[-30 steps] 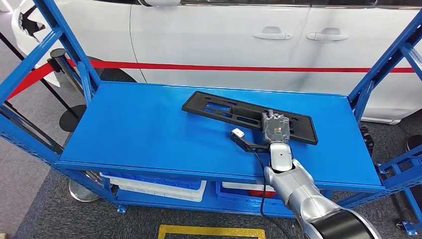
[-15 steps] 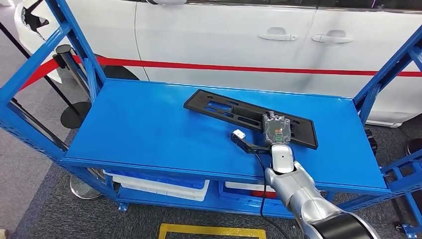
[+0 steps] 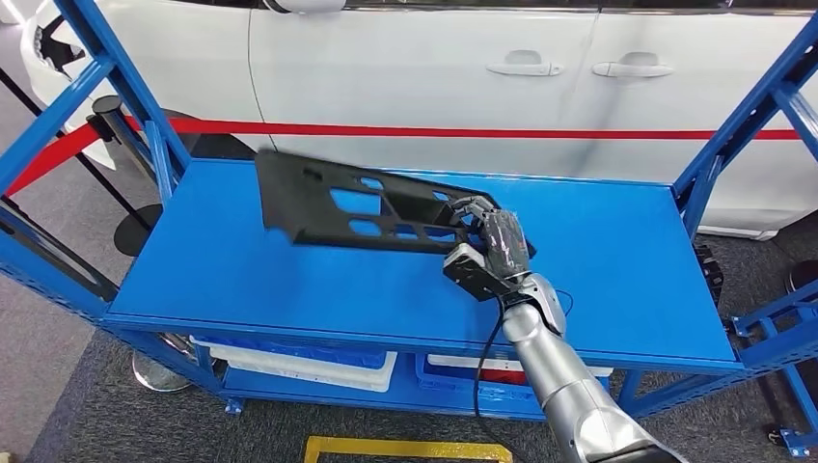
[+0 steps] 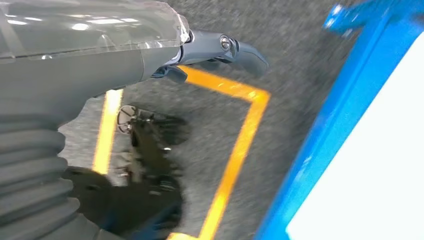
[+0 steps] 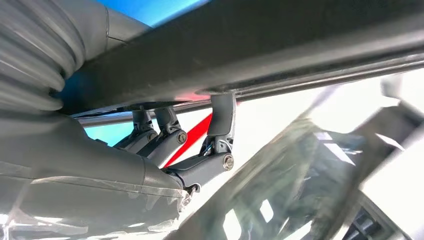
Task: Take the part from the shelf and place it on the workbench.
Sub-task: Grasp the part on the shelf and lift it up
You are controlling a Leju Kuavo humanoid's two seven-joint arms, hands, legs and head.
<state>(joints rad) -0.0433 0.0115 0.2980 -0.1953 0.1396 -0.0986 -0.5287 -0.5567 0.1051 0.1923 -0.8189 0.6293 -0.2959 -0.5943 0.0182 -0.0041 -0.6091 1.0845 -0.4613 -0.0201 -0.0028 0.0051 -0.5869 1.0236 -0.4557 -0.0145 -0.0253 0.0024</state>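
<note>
Above the blue shelf (image 3: 289,280), the right hand (image 3: 497,246) is gripping the black part (image 3: 357,207) by its right end, fingers (image 5: 220,125) wrapping around the edge. That long, flat panel with cut-outs is hanging tilted over the middle of the shelf top, its left end raised clear of the surface. Behind the shelf, a white car (image 3: 434,68) with a red barrier belt in front of it is standing on the far side. Down low, the left hand (image 4: 150,45) is hanging over grey floor marked with yellow tape (image 4: 240,145), its fingers (image 4: 235,47) holding nothing, lying slightly apart.
</note>
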